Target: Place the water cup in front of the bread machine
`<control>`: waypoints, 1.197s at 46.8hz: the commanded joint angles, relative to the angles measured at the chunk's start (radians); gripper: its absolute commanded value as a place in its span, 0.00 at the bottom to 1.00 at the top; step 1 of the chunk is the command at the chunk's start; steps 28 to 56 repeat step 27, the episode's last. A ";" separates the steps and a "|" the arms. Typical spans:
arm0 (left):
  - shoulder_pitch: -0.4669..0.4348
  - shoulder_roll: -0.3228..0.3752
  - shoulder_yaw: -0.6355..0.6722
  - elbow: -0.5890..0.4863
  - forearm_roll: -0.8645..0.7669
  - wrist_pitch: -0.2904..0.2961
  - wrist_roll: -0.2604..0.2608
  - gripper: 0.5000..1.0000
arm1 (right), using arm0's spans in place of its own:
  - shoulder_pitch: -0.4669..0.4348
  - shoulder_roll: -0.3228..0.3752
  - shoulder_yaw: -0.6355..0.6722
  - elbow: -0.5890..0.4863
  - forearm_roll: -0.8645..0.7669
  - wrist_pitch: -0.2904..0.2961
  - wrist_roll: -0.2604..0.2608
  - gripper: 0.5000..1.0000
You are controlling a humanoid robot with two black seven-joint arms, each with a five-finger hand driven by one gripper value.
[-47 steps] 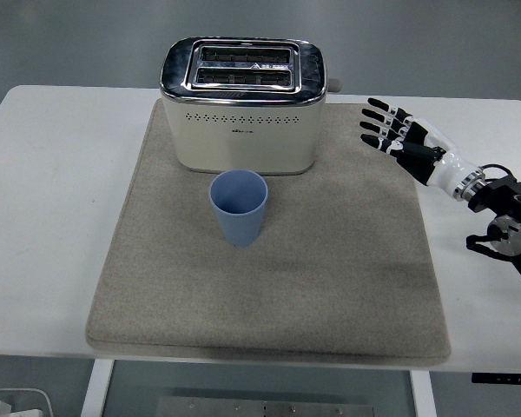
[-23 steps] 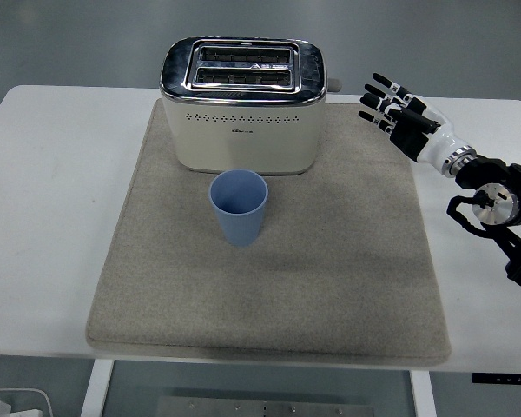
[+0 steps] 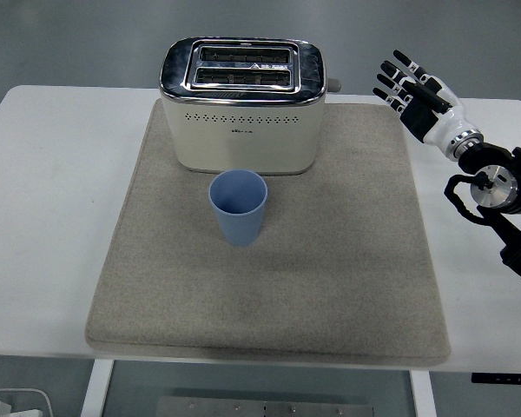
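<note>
A blue water cup stands upright on the grey mat, just in front of the cream bread machine at the mat's back. My right hand is raised at the mat's back right corner, fingers spread, holding nothing, far from the cup. The left arm is out of view.
The mat covers most of the white table. The right arm's black wrist joint hangs over the table's right edge. Bare table lies to the left of the mat.
My right hand has moved up and back to the right, away from the mat and the cup. The cup and bread machine have not moved.
</note>
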 commanded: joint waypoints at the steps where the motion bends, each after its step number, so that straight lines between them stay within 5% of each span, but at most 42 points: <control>1: 0.000 0.000 0.000 0.000 0.000 0.000 0.000 1.00 | -0.001 0.003 0.001 0.000 0.000 -0.008 0.000 0.88; 56: 0.000 0.000 0.000 0.000 0.000 0.000 0.000 1.00 | -0.001 0.009 0.047 -0.034 0.004 -0.015 -0.009 0.88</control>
